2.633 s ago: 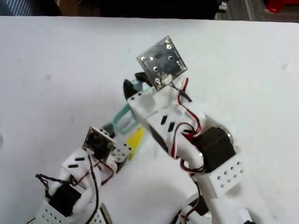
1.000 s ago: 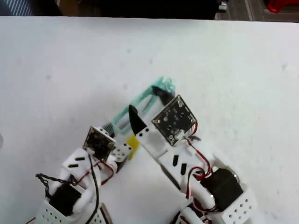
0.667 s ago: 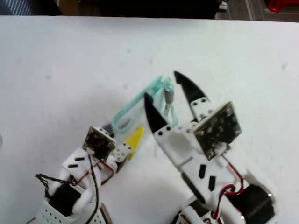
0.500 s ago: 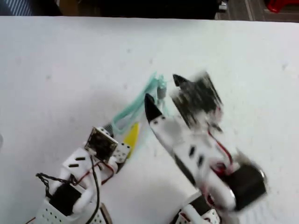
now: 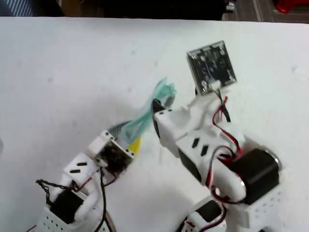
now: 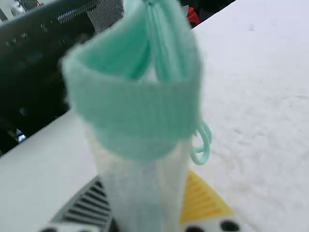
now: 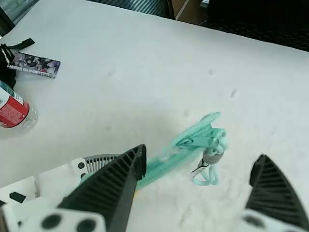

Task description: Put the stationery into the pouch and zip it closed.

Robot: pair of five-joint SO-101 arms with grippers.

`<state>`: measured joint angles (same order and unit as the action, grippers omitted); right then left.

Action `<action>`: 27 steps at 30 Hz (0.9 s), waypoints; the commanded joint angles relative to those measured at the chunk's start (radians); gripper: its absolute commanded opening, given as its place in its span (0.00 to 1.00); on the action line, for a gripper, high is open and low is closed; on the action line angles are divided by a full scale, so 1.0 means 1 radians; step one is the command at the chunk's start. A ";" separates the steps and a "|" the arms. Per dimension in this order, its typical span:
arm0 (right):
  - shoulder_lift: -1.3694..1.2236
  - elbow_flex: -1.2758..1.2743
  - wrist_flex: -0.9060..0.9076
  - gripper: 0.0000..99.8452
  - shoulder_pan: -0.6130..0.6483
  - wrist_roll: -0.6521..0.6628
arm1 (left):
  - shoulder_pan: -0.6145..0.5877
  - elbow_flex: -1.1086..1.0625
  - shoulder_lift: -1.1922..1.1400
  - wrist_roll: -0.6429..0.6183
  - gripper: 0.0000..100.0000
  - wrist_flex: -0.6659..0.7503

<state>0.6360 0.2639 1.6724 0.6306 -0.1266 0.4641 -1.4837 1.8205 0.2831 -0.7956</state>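
Clamping the near end of the mint mesh pouch, the left gripper has its grey and yellow fingers closed on it. Over the last second that wrist rolled, so the pouch went from lying flat to standing on edge, far end lifted. Right gripper is spread wide and carries nothing. It let go at the far end, opened, backed off, and is now swung round with the zip pull lined up ahead of the gap, untouched. Seen from above, the pouch runs from the left gripper at 7 o'clock up to the pull at 1 o'clock, with the right gripper at roughly 3 o'clock of that end. Reads as setup for the zip stroke: left anchors, right has to pinch the pull. Can't tell if the zip is already shut or whether stationery is inside. Count: one pouch, one zip pull, one cord loop, two grippers; on the white table, well apart from the pouch, one red-label bottle and one printed card.
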 commanded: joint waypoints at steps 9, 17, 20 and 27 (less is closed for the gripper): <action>-0.058 -0.041 0.047 0.33 0.027 -0.081 | 0.005 -0.003 0.010 0.201 0.02 0.054; -0.160 -0.038 0.044 0.33 0.125 -0.081 | -0.012 -0.044 0.010 0.201 0.02 0.117; -0.214 -0.038 0.039 0.33 0.119 -0.083 | -0.035 -0.043 0.010 0.199 0.02 0.117; -0.340 -0.037 0.031 0.33 0.117 -0.083 | -0.038 -0.040 0.010 0.199 0.02 0.123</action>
<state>0.3399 0.2209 1.6970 0.7472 -0.2018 0.4350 -1.5543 1.8190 0.4780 -0.7250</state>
